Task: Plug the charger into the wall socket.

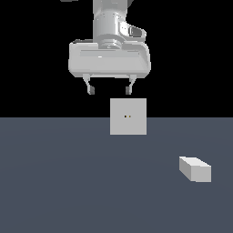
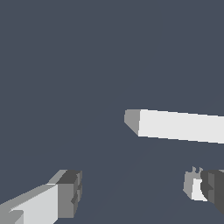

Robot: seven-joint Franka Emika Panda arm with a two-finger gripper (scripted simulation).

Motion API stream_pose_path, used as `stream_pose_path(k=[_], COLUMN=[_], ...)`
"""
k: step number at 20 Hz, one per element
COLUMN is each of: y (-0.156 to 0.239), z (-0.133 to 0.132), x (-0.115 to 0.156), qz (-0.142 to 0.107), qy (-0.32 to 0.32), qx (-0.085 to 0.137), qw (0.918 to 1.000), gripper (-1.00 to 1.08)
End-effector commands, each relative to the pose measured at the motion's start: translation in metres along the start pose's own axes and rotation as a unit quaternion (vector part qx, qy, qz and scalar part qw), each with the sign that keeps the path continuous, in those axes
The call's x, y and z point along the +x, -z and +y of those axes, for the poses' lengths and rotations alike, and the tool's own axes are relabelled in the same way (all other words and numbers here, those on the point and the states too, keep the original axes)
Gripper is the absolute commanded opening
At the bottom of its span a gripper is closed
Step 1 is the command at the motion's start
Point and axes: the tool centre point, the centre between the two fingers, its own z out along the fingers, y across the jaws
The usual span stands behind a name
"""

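Hanging high with fingers spread and empty, the tool (image 1: 109, 91) should descend squarely over the charger (image 1: 195, 168), lying on the bench (image 1: 68, 182) toward the exterior view's right, well apart from the socket (image 1: 128, 116).

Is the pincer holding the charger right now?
No. In the exterior view the pincer hangs open and empty above the wall socket, while the charger lies alone on the floor toward that view's right.

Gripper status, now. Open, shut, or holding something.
Gripper: open, holding nothing. The charger lies apart on the floor, and the wall socket stands untouched.
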Motion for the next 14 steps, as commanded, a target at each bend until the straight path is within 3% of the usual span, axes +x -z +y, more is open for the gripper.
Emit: stream_pose_path(k=[1, 14], y=[0.000, -0.019], z=[0.000, 0.029], x=[0.000, -0.021], qz=[0.000, 0.014], qy=[0.000, -0.010], qx=[0.000, -0.001], qw=[1.0000, 0.9999], gripper=[1.00, 1.00])
